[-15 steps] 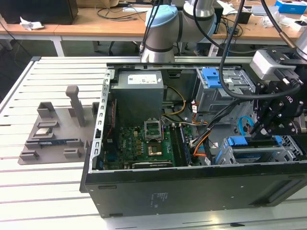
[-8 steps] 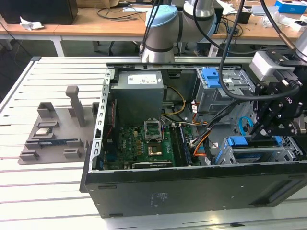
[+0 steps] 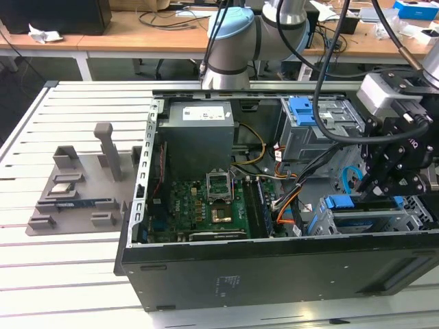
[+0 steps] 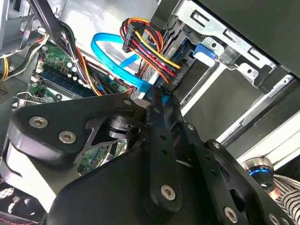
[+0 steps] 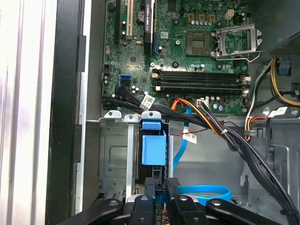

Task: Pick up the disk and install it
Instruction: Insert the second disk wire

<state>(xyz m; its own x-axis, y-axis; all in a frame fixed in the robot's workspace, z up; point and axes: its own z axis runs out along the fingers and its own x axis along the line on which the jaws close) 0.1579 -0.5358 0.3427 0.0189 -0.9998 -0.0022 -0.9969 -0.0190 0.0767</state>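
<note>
The disk lies flat in the open case's drive cage, at about four o'clock in the exterior view. Its bright blue carrier frames the drive's edges

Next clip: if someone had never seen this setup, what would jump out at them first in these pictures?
The open computer case on the slatted table, its green circuit board bare beside a grey power-supply box. At the exterior view's right the black gripper reaches down into the drive bay, right over the blue-framed disk. A grey parts stand sits on the exterior view's left.
</note>
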